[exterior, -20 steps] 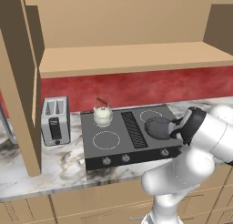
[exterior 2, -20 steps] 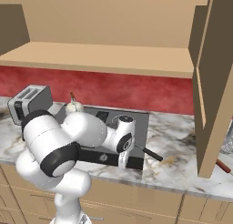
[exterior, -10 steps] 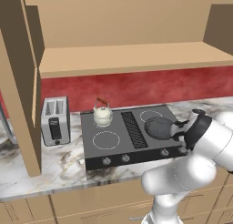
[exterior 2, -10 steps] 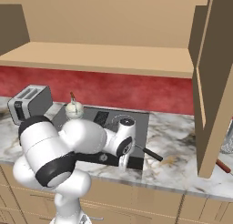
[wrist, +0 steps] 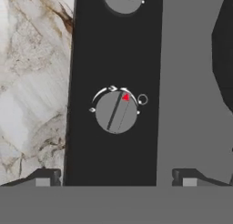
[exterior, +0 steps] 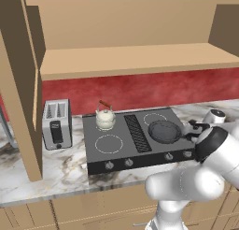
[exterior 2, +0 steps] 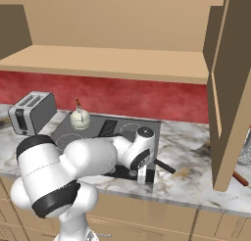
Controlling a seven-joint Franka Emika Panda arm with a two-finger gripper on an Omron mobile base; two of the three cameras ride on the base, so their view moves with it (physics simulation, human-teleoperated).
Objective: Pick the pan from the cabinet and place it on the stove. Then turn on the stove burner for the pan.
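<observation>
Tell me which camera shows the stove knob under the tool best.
The hand view: the knob sits centered, its slot and red marker clear, between the open tool's tips. The left base view shows it as a small dot on the stove front; in the right base view the arm hides it.

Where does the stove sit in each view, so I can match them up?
Left base view: the stove is at centre, right of the toaster.
Right base view: stove left of centre, partly behind the arm.
Hand view: its black knob strip runs top to bottom through the middle.
Shared landmark: the marble counter beside it.
</observation>
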